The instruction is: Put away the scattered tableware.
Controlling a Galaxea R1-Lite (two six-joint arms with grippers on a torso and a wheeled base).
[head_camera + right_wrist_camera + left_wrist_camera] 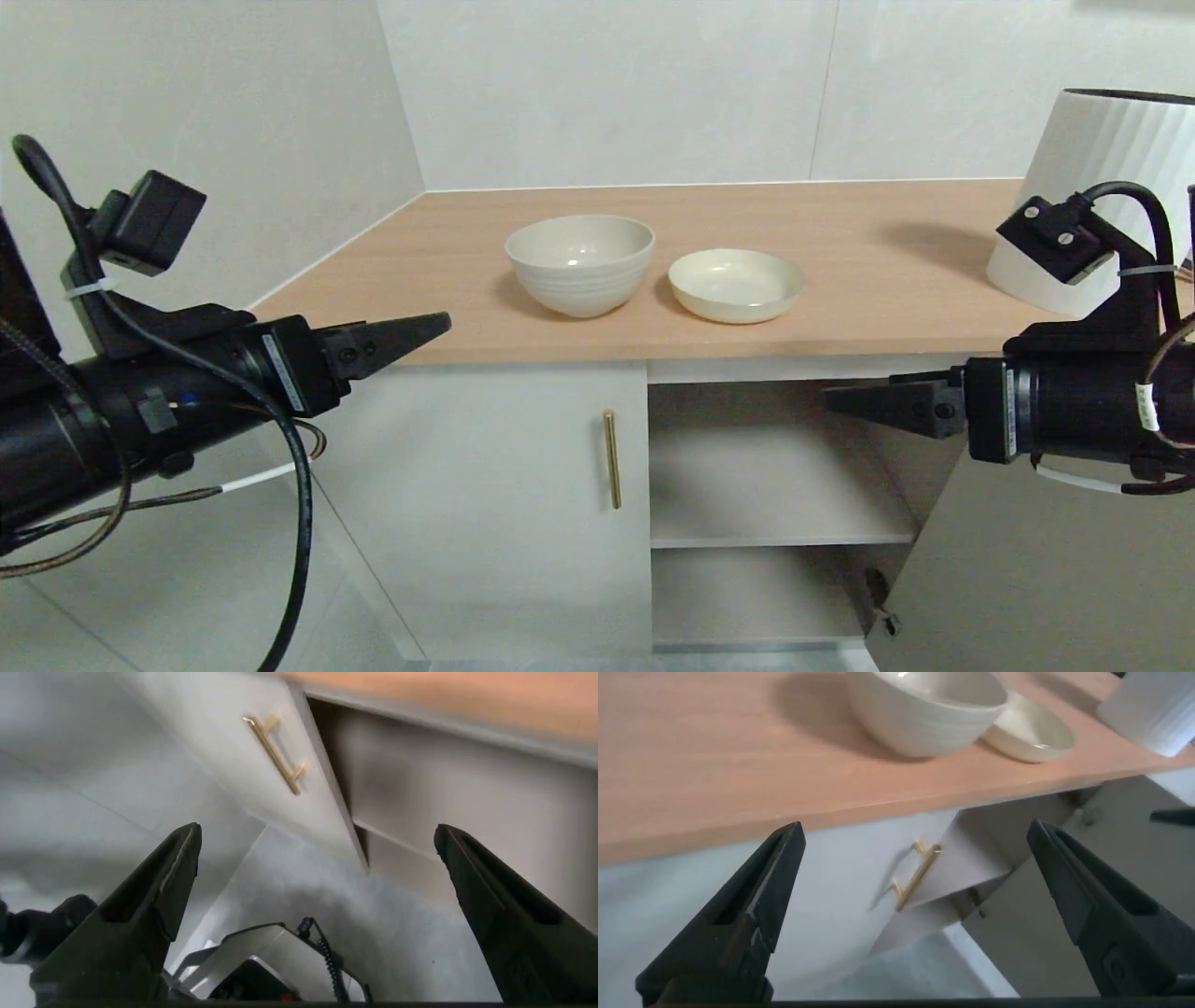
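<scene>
1. While the left tool [915, 833] and right tool [318, 833] hang wide open and empty before the cabinet [485, 485], a ribbed bowl [579, 264] and shallow dish [736, 284] sit side by side on the worktop [878, 280], above an open shelf [775, 537].
2. Both pieces look like glazed ceramic: rigid, slick and breakable. Pinching the rim wall seems the surest hold.

Head cam looks down on counter [840, 252]; wrist cams, prob. lower, face cabinet [485, 485], share door handle [611, 459].

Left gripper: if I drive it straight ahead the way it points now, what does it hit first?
Probably the ribbed bowl on the countertop; the left gripper aims there, though depth is unclear.
</scene>
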